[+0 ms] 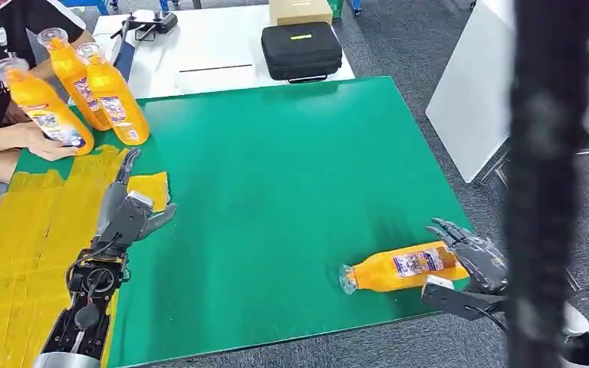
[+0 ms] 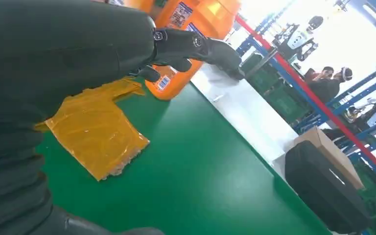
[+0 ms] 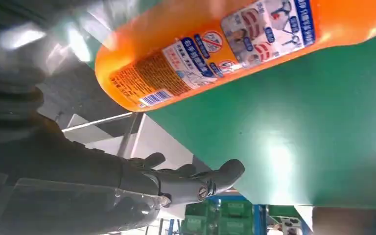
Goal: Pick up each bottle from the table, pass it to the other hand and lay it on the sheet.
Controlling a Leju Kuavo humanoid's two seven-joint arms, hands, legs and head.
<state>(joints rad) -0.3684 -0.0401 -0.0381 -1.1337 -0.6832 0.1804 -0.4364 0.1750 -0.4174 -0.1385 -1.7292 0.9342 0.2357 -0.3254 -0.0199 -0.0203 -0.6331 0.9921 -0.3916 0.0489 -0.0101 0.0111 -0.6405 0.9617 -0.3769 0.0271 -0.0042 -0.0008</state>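
An orange bottle [image 1: 403,268] lies on its side on the green table [image 1: 291,169] near the front right edge, cap pointing left. My right hand [image 1: 472,264] is at its base end with fingers spread and apart from it, holding nothing; the right wrist view has the bottle [image 3: 235,49] across from the extended fingers [image 3: 191,181]. My left hand [image 1: 126,215] hovers open over the edge of the yellow sheet [image 1: 38,230]. Three more orange bottles [image 1: 115,96] cluster at the far left, a person's hand [image 1: 42,142] on one.
A black case [image 1: 301,50] and a cardboard box [image 1: 300,11] sit on the white table [image 1: 199,54] behind. A dark blurred upright shape [image 1: 544,184] covers the right side of the head view. The lying bottle is close to the table's front edge.
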